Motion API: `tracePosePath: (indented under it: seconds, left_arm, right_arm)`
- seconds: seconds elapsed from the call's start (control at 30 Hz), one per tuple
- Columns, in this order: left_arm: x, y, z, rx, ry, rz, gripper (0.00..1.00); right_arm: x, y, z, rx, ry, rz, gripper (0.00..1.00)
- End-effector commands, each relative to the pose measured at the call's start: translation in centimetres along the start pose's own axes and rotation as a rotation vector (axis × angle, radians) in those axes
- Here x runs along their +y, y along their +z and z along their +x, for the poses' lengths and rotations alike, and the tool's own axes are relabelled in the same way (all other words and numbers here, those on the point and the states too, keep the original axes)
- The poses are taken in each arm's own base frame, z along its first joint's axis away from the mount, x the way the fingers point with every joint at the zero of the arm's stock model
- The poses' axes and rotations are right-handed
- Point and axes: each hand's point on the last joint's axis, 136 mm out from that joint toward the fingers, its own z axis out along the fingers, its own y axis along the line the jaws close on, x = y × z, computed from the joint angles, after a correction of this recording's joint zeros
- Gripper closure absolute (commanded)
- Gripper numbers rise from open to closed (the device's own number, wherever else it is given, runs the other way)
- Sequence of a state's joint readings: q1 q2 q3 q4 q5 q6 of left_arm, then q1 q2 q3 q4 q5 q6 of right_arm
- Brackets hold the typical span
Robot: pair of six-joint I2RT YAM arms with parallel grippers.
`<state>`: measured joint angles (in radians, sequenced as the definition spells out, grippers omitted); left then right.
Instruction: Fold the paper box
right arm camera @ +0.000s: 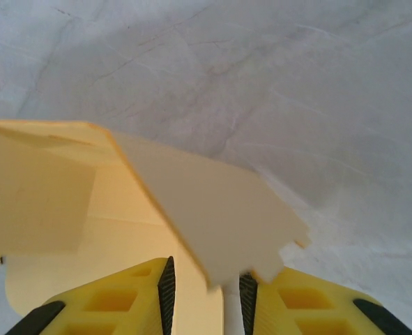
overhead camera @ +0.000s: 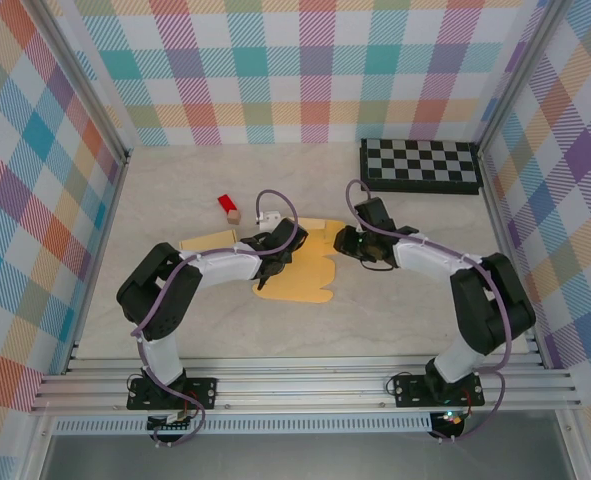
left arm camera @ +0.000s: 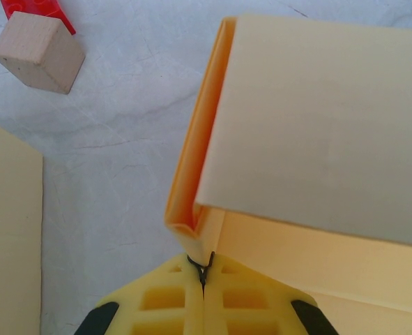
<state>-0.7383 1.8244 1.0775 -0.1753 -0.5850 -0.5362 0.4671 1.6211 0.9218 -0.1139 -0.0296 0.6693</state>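
Left arm (overhead camera: pixel 190 275), right arm (overhead camera: pixel 465 290): white links, black joints. Lilac cables (overhead camera: pixel 294 215) looping along each. Black base plates (overhead camera: pixel 172 392) at frame bottom. Left claw (left arm camera: pixel 203 269), right claw (right arm camera: pixel 206 286): yellow fingers, square hollows, black trim.

The paper box (overhead camera: pixel 297 285) (pale yellow card, mostly flat) is laid near the middle of the table (overhead camera: pixel 395 320), with one panel folded upright and another flap lifted.

Plaid walls (overhead camera: pixel 275 70) in pastel teal, orange, purple and pink close in three sides, with aluminium posts (overhead camera: pixel 75 75) at the far corners. The counter (overhead camera: pixel 395 320) is pale beige, faintly marbled, evenly lit. A black-and-white checkerboard (overhead camera: pixel 420 166) lies in its far right corner, and ribbed metal rails (overhead camera: pixel 305 385) line the near edge.
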Motion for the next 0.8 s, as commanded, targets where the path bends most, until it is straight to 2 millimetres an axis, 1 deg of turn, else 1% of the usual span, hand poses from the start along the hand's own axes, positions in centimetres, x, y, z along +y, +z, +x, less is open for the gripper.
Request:
tracePosePath:
  seconds: [0.0, 0.07, 0.13, 0.2, 0.3, 0.37, 0.47, 0.6, 0.7, 0.77]
  left_arm:
    - [-0.5, -0.4, 0.1, 0.018, -0.007, 0.0, 1.0]
    - [-0.5, -0.4, 0.3, 0.029, -0.006, 0.004, 1.0]
    - [-0.6, -0.3, 0.6, 0.042, -0.009, 0.008, 1.0]
    - [-0.6, -0.2, 0.9, 0.051, -0.016, 0.008, 1.0]
    - [-0.6, -0.1, 1.1, 0.061, -0.025, 0.007, 1.0]
    - [-0.8, 0.0, 1.3, 0.069, -0.032, 0.015, 1.0]
    - [-1.1, 0.0, 1.6, 0.083, -0.05, 0.029, 1.0]
    - [-1.4, 0.1, 1.9, 0.097, -0.063, 0.04, 1.0]
    - [-1.6, 0.2, 2.1, 0.104, -0.069, 0.045, 1.0]
    - [-1.7, 0.3, 2.1, 0.108, -0.073, 0.049, 1.0]
  right_arm:
    - [0.8, 0.5, -3.0, -0.121, 0.011, -0.084, 0.67]
    - [0.0, 0.9, -3.9, -0.143, 0.035, -0.078, 0.67]
    - [-0.6, 1.6, -4.4, -0.134, 0.054, -0.068, 0.68]
    - [-0.9, 2.4, -4.2, -0.112, 0.062, -0.07, 0.68]
    - [-0.8, 3.5, -3.4, -0.075, 0.106, -0.102, 0.69]
    - [-0.5, 4.3, -2.6, -0.049, 0.134, -0.138, 0.72]
    - [-0.1, 5.0, -2.1, -0.024, 0.179, -0.178, 0.79]
    - [0.7, 5.1, -2.5, -0.03, 0.199, -0.219, 0.83]
    - [2.2, 4.8, -2.7, -0.022, 0.192, -0.279, 0.86]
    - [3.2, 4.4, -2.7, -0.021, 0.184, -0.303, 0.86]
